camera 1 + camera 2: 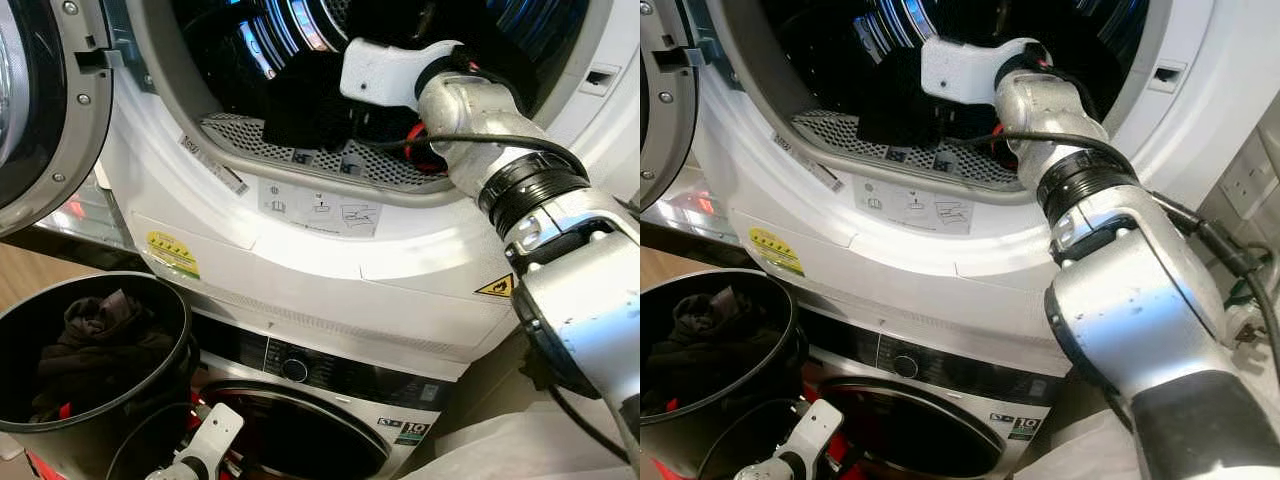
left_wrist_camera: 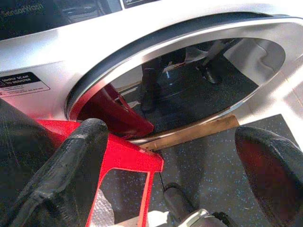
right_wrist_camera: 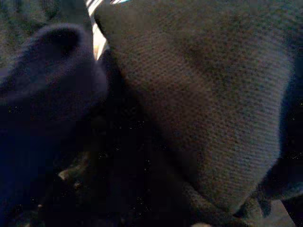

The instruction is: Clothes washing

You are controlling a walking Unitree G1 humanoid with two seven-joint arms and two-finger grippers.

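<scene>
Silver right arm (image 1: 560, 240), black cable (image 1: 470, 140)

Home laundry corner: dryer (image 1: 330, 250) stacked on washing machine (image 1: 300, 400), black laundry basket (image 1: 90, 360) beside.

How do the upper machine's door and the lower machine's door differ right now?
The upper machine's door is swung wide open to the robot's left, baring the drum; the lower machine's door is shut. The upper door has a grey rim, the lower a dark pane in a chrome ring. Both are round.
</scene>
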